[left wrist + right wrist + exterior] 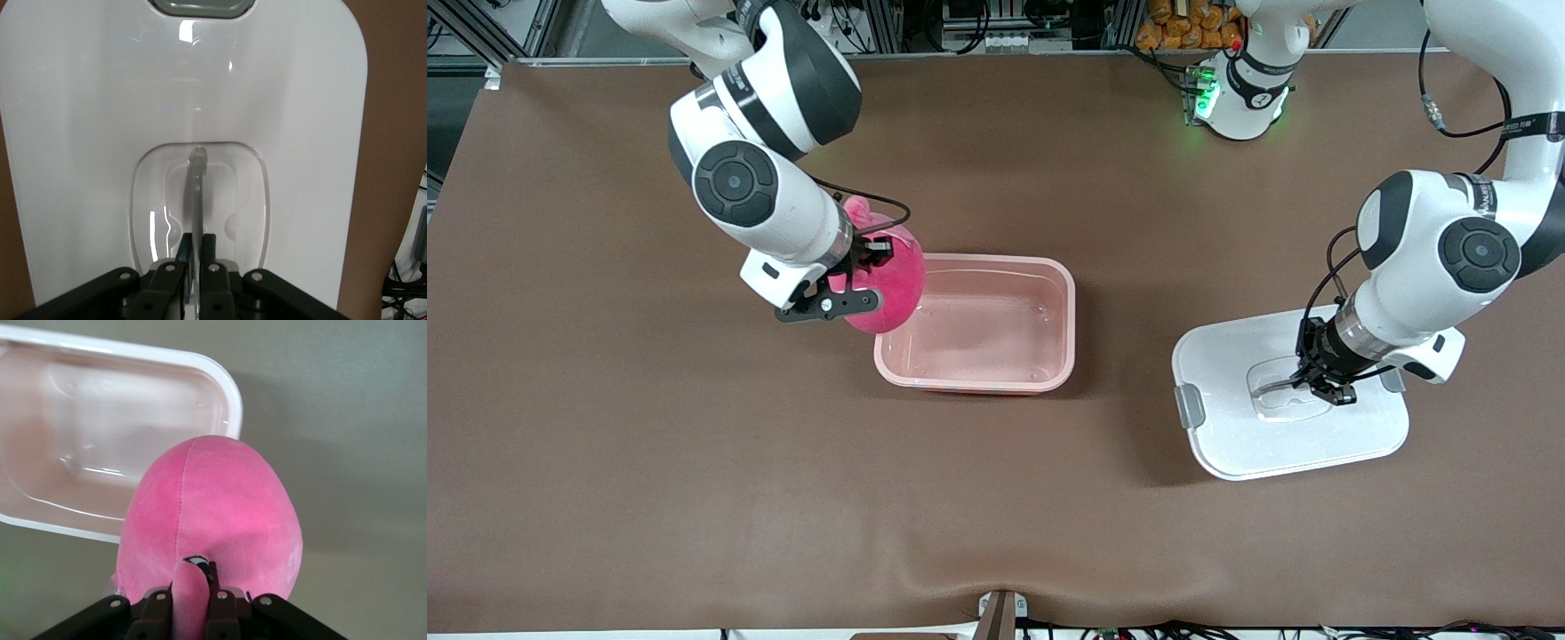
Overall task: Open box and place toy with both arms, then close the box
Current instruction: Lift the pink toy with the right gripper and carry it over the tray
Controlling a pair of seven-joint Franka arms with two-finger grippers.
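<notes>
The open pink box (978, 378) stands mid-table without its lid and is empty. My right gripper (869, 267) is shut on the hot-pink plush toy (889, 289) and holds it in the air over the box's rim at the right arm's end. In the right wrist view the toy (213, 513) hangs from the gripper (197, 593) over the box's corner (223, 380). The white lid (1227, 427) hangs in the air above the table at the left arm's end. My left gripper (1303, 378) is shut on the lid's grey handle (197, 180), shown in the left wrist view (197, 257).
The brown table mat (694, 489) spreads all round the box and lid. The lid's grey side clip (1190, 406) faces the box. The left arm's green-lit base (1232, 98) stands at the table's back edge.
</notes>
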